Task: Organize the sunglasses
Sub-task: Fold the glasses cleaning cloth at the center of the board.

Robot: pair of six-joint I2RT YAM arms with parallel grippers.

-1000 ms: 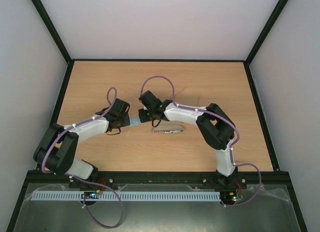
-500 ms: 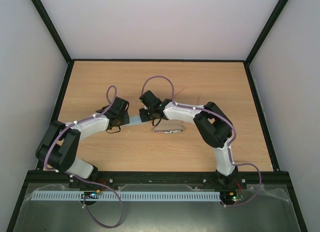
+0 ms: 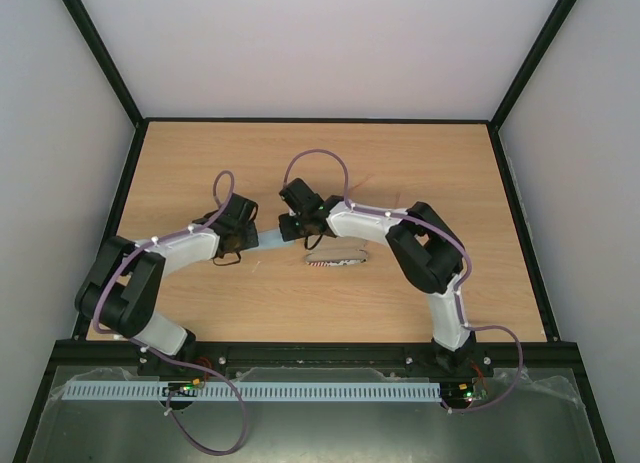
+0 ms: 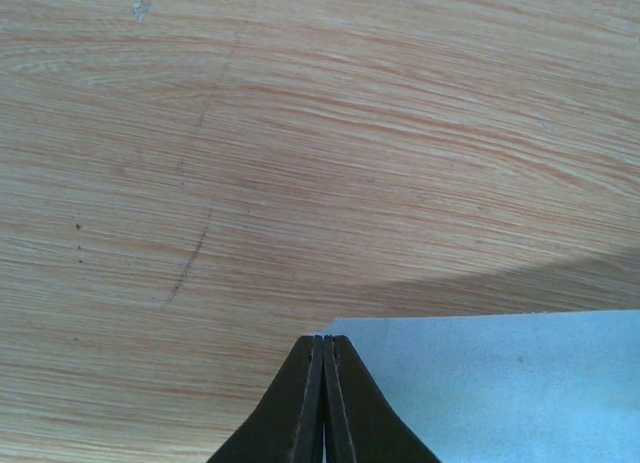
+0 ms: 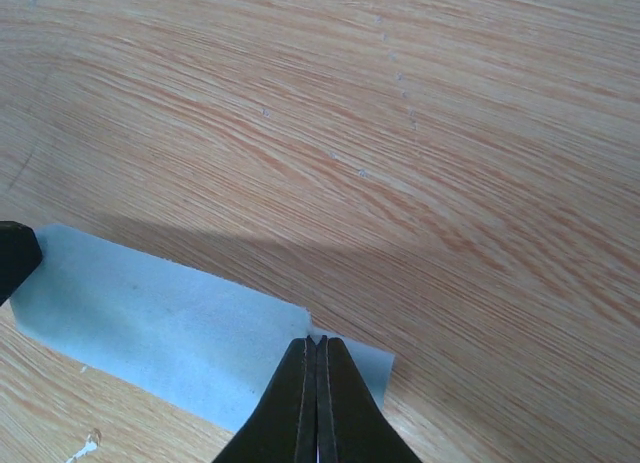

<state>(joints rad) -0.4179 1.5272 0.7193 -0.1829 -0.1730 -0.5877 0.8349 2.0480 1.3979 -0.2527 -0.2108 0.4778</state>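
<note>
While jaws pinch blue cloth point(image 5: 150, 313), sunglasses point(image 3: 366, 180) mostly hidden, thin red wire showing

The table point(image 4: 300, 133) shows pale wood grain, smooth and matt, with a few dark scuffs and specks. The cloth point(image 5: 150, 313) reads as light blue fabric, soft, flat and matt, no sheen at all. The fingers point(image 4: 290, 423) on it look like black plastic, smooth with a dull finish.
</note>
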